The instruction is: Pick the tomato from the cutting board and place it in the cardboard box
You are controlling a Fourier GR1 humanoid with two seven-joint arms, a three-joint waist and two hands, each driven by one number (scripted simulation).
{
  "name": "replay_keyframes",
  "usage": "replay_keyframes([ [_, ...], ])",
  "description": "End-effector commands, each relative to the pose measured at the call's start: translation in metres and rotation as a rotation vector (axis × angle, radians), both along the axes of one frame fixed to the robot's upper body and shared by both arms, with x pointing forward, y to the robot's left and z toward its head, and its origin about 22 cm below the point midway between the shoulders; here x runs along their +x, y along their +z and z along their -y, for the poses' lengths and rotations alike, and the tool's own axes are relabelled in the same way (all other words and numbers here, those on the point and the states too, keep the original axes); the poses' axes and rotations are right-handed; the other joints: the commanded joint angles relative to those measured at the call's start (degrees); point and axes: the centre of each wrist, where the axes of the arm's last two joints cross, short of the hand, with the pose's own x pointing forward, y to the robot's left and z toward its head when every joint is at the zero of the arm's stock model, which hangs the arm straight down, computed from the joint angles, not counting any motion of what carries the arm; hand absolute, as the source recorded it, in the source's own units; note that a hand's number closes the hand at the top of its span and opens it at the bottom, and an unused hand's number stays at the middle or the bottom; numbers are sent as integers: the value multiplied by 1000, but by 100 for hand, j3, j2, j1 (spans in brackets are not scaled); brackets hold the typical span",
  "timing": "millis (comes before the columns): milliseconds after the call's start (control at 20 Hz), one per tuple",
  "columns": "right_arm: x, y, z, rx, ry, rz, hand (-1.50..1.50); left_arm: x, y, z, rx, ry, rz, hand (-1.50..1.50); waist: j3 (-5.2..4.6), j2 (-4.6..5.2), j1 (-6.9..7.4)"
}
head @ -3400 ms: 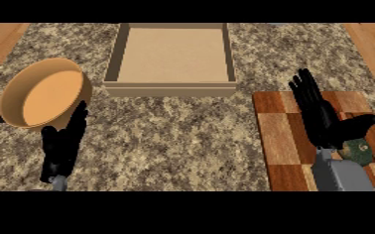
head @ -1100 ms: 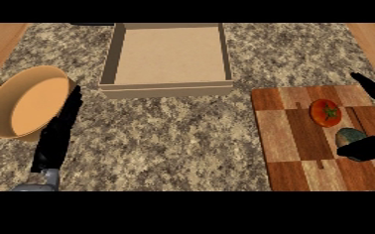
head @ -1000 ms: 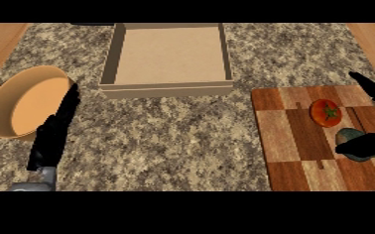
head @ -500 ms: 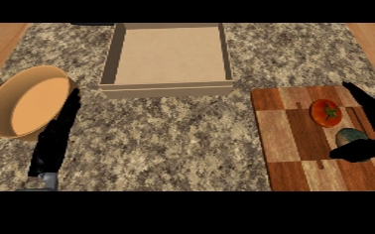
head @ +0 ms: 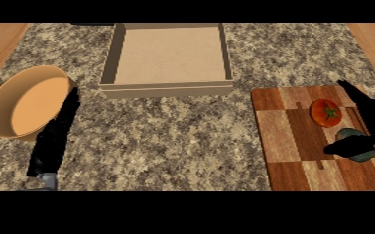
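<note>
The red tomato with a green stem lies on the right part of the wooden cutting board. My right hand comes in from the right edge, open. Its fingers reach past the tomato's far right side and its thumb lies on the near side, so the tomato sits in the gap, apart from both. The open cardboard box stands at the back centre with nothing in it. My left hand rests open on the counter at the lower left.
A tan bowl sits at the left edge, touching my left hand's fingers. A dull green-grey object lies on the board under my right thumb. Speckled stone counter runs between the box and the board.
My right hand has slid in from the right edge, its fingers now closer to the tomato. The tomato has not moved. My left hand has shifted only slightly.
</note>
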Motion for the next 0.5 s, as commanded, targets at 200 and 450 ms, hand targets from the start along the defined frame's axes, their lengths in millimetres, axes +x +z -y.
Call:
replay_keyframes([
  [200,9,-4,-2,23,-11,18,-150,-8,11,-11,-17,-17,3,0,0,-1,8],
  [450,20,-35,-5,4,-3,10,-150,-5,-8,-8,0,-19,1,0,1,4,14],
])
